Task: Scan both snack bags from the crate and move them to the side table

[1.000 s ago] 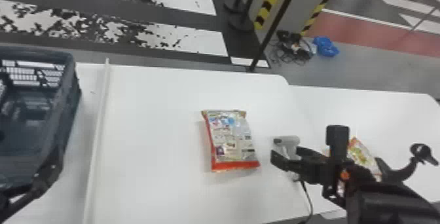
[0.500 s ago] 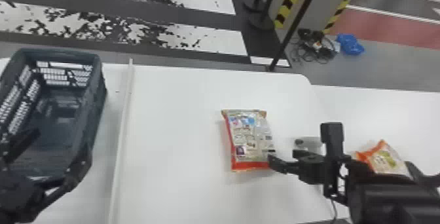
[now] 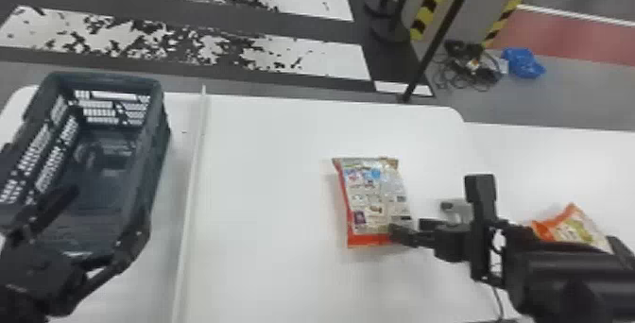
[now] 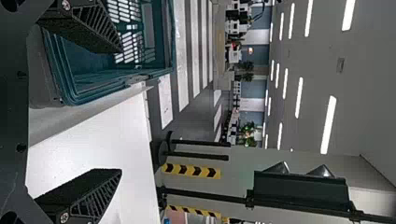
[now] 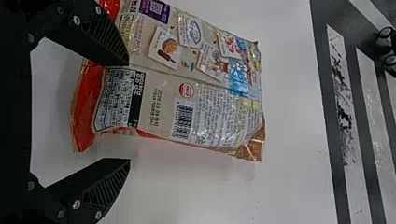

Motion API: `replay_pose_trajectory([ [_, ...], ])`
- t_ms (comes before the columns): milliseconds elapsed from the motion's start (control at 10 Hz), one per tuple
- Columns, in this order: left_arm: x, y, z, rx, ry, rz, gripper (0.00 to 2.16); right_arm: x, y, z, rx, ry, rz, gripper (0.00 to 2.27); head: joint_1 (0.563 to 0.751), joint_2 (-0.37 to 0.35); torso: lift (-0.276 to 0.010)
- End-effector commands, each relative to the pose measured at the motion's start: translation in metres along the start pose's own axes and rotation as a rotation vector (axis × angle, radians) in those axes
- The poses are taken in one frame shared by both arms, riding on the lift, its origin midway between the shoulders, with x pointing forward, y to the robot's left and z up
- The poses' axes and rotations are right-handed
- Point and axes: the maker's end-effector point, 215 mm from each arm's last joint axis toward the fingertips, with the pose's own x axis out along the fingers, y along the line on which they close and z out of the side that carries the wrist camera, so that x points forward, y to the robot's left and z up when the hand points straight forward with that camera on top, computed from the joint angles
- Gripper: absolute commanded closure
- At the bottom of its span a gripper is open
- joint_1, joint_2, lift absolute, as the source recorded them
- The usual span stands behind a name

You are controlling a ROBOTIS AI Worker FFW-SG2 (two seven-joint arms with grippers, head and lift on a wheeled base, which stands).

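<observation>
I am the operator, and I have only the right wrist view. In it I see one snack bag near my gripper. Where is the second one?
Observer: The second bag lies on the side table, partly hidden by the right arm.
Operator: Thank you. And where is the left gripper?
Observer: It is at the crate, its fingers open.
Operator: Is some scanner close?
Observer: What looks like one is just right of your bag.

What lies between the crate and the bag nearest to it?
In the head view, a long white strip runs between the crate and that bag; from the strip to the bag, the table is bare.
</observation>
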Motion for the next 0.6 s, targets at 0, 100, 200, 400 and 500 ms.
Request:
replay_pose_trajectory([
  [0, -0.0005, -0.0003, -0.0008, -0.002, 0.001, 0.001, 0.08, 0.0063, 0.0005, -0.0024, -0.004, 0.017, 0.022, 0.77, 0.695, -0.217, -0.075],
  [100, -0.0005, -0.0003, -0.0008, -0.002, 0.001, 0.001, 0.08, 0.0087, 0.0037, -0.0029, -0.012, 0.015, 0.04, 2.0, 0.695, -0.215, -0.075],
  [200, -0.0008, -0.0005, -0.0006, -0.002, 0.001, 0.001, 0.08, 0.0079, -0.0009, -0.0033, -0.031, 0.019, 0.026, 2.26, 0.695, -0.208, -0.075],
  [400, -0.0007, -0.0013, -0.0007, -0.003, 0.001, -0.001, 0.08, 0.0057, 0.0027, -0.0019, -0.071, 0.004, 0.048, 2.26, 0.695, -0.211, -0.075],
  [500, -0.0005, -0.0014, 0.0, -0.001, 0.0, -0.001, 0.08, 0.0016, 0.0038, 0.0022, -0.077, -0.02, 0.049, 2.26, 0.695, -0.211, -0.075],
])
